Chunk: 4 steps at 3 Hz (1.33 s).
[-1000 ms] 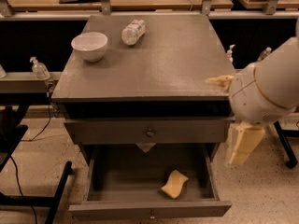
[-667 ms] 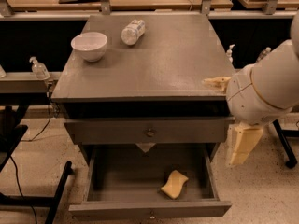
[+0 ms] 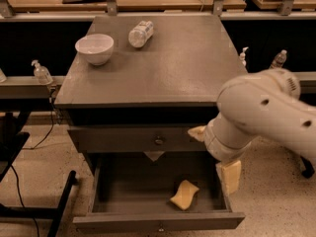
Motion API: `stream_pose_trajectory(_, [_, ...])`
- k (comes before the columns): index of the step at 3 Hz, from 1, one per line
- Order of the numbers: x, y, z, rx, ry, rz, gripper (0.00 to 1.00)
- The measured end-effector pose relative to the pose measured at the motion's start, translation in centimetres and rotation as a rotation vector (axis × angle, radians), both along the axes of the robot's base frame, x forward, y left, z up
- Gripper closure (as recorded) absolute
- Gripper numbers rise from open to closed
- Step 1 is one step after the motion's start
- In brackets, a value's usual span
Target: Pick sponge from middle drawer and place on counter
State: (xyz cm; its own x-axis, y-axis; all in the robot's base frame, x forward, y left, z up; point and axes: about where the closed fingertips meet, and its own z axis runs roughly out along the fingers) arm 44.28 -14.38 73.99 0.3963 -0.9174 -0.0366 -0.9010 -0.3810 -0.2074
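Tool [image 3: 213,154] sits lower and further left than a second ago, over the right wall of the middle drawer [image 3: 131,184], fingers [image 3: 229,176] spread wide, gripping nothing. Sponge [image 3: 184,195] unmoved on the drawer floor near the front. Label of the bottle [image 3: 140,33] on the counter [image 3: 182,68] unreadable.

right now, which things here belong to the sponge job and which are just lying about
Job: soft yellow wavy sponge, lying in the open grey middle drawer; broad grey counter; robot's pale pincer, by the drawer's right wall.
Lying about: white bowl and clear plastic bottle on its side, both on the counter; pump bottle on the left ledge.
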Motion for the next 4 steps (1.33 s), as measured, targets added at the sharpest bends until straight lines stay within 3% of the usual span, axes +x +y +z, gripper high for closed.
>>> stream_pose_trajectory(1, [0.3, 0.5, -4.8, -0.086, -0.067, 0.174, 0.0])
stream_pose_trajectory(2, [0.9, 0.4, -5.7, -0.106, -0.11, 0.2, 0.0])
stream_pose_trajectory(3, [0.8, 1.1, -6.7, -0.14, -0.08, 0.268, 0.0])
stream_pose_trajectory(4, [2.6, 1.1, -9.9, -0.032, -0.04, 0.303, 0.0])
